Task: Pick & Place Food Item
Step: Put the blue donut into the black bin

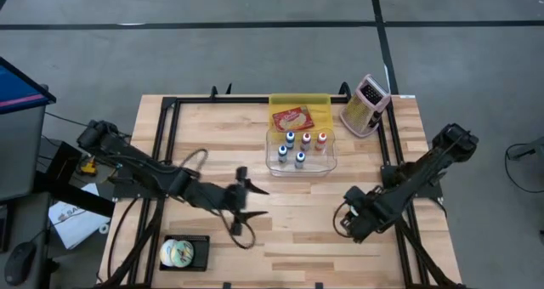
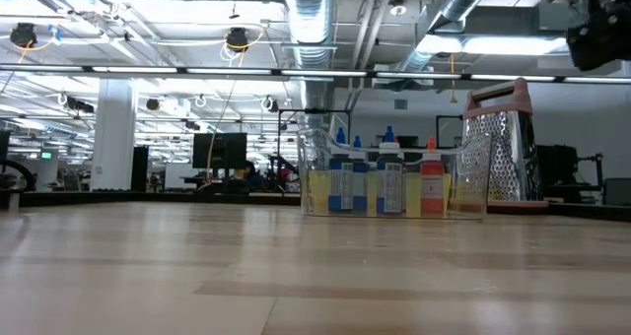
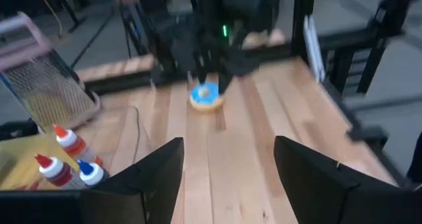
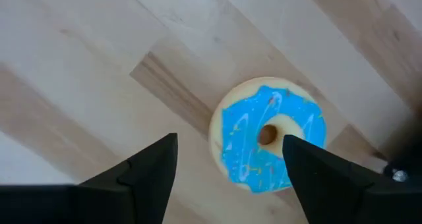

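1. Table: bare plank top; the risk lay at its 4 o'clock area.
2. Left gripper: just left of the table's middle, aimed across toward the right arm, fingers standing wide apart, nothing between them. Risk: a converging reach would probably foul the other arm.
3. Right gripper: hung nose-down above the doughnut, fingers spread apart, empty. Risk: in the right wrist view the doughnut sat off-centre, nearer 1 finger, so a straight descent could land that finger on the icing.
4. Clear bin: at 12 o'clock, holding 5 small bottles.
5. Doughnut: blue-iced, flat on the wood, touching neither finger. Risk: a smooth round rim might slide rather than seat.
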